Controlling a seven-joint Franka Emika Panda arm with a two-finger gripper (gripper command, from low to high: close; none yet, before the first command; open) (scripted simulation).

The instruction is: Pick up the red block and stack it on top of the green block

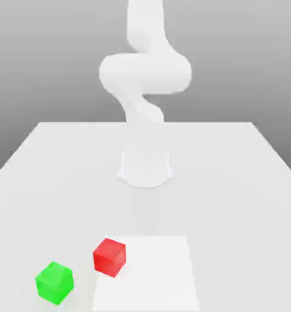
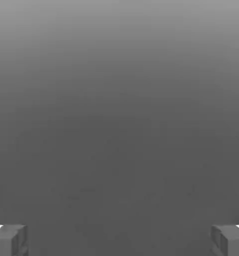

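Near the exterior view's left, the green block (image 1: pixel 55 283) is seen on the table (image 1: pixel 69 201); just beside it, the red block (image 1: pixel 109 257) is set at the white square's (image 1: pixel 149 274) edge. Beyond, the arm (image 1: pixel 145 73) is held raised, apparently bent midway. In the hand view, the gripper's (image 2: pixel 119 242) fingers are spread wide.

Pale grey table (image 1: pixel 69 195), broad and flat-topped, with far corners squared and sides spreading toward the viewer — white rectangular patch (image 1: pixel 151 280) on its near part, centred left to right in the exterior view at the near edge. Beyond the table — plain grey background (image 1: pixel 44 61), darker lower down.
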